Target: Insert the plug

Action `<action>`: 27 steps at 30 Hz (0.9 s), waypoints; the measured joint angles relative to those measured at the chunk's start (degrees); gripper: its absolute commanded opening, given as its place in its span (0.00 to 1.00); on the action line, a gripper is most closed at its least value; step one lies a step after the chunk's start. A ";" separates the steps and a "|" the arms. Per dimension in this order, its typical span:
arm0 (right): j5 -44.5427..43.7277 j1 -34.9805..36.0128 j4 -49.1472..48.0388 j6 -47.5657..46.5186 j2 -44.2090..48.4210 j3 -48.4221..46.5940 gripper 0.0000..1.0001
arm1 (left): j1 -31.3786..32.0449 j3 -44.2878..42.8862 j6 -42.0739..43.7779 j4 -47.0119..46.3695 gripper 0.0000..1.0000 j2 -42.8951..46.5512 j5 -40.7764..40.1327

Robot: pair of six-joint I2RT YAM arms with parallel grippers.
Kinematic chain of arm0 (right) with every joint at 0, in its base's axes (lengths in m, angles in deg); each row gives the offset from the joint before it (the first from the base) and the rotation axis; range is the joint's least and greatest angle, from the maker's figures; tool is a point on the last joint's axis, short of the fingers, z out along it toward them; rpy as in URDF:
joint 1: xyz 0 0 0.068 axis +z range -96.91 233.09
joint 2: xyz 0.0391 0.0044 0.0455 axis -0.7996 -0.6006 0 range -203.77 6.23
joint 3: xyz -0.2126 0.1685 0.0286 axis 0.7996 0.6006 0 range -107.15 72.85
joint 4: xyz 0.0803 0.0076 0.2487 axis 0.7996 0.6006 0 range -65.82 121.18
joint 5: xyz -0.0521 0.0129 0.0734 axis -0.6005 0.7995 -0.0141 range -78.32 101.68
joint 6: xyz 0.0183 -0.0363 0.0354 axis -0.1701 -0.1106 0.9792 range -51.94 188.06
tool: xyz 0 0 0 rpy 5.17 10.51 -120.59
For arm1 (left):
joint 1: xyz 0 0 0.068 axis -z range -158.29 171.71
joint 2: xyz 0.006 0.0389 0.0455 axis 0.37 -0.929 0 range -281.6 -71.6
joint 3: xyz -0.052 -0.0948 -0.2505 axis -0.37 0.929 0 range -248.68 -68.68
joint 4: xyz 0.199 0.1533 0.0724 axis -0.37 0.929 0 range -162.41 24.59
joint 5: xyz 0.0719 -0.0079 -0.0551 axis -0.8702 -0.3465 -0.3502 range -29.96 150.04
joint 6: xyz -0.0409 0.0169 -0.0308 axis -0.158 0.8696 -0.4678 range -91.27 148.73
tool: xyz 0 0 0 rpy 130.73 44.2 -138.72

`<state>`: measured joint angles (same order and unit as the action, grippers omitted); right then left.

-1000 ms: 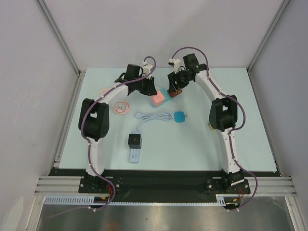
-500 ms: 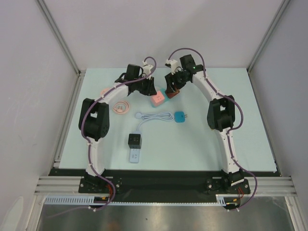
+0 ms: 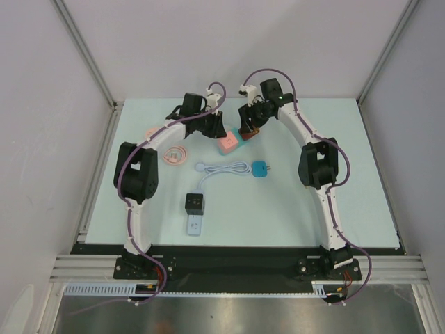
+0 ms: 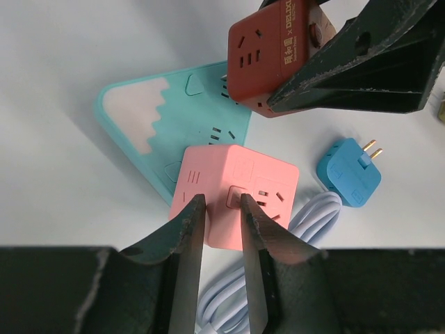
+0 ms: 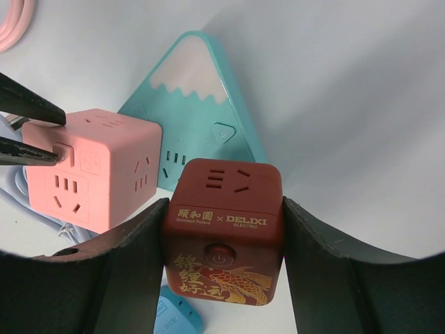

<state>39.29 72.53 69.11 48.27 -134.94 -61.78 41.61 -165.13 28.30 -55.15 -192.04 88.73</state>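
Observation:
The blue plug (image 3: 260, 169) lies on the table at the end of a coiled white cable (image 3: 222, 168); it also shows in the left wrist view (image 4: 351, 174). My right gripper (image 3: 248, 131) (image 5: 224, 209) is shut on a red socket cube (image 5: 222, 236) (image 4: 271, 56), held above the teal mountain-shaped power strip (image 5: 195, 90) (image 4: 139, 118). My left gripper (image 3: 218, 132) (image 4: 219, 200) has its jaws pinched narrowly on a corner edge of the pink socket cube (image 4: 271, 177) (image 5: 104, 167) (image 3: 227, 145), which stands on the teal strip.
A black socket cube (image 3: 195, 203) and a white power strip (image 3: 195, 225) lie toward the near middle. A pink cable coil (image 3: 174, 155) and a pink round piece (image 3: 151, 131) lie to the left. The plug's prongs point to the right.
My right gripper has carried the red cube a little to the left, closer to the pink cube and the teal strip. The left gripper has stayed in place.

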 measured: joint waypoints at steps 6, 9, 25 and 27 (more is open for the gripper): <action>-0.24 0.09 0.20 -0.07 -0.11 -0.28 0.00 | 0.00 0.00 0.00 0.00 0.32 0.00 0.00; -0.28 0.13 0.35 -0.33 -0.11 -0.31 0.00 | 0.00 0.00 0.00 0.00 0.32 0.00 0.00; -0.13 0.22 1.77 0.31 -0.11 -0.50 0.00 | 0.00 0.00 -0.02 0.00 0.32 0.00 0.00; -0.15 0.26 2.14 0.48 -0.20 -0.50 0.00 | 0.00 0.00 -0.02 0.00 0.32 0.00 0.00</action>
<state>39.14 72.79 71.25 48.75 -135.13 -62.28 41.61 -165.13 28.28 -55.15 -192.04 88.73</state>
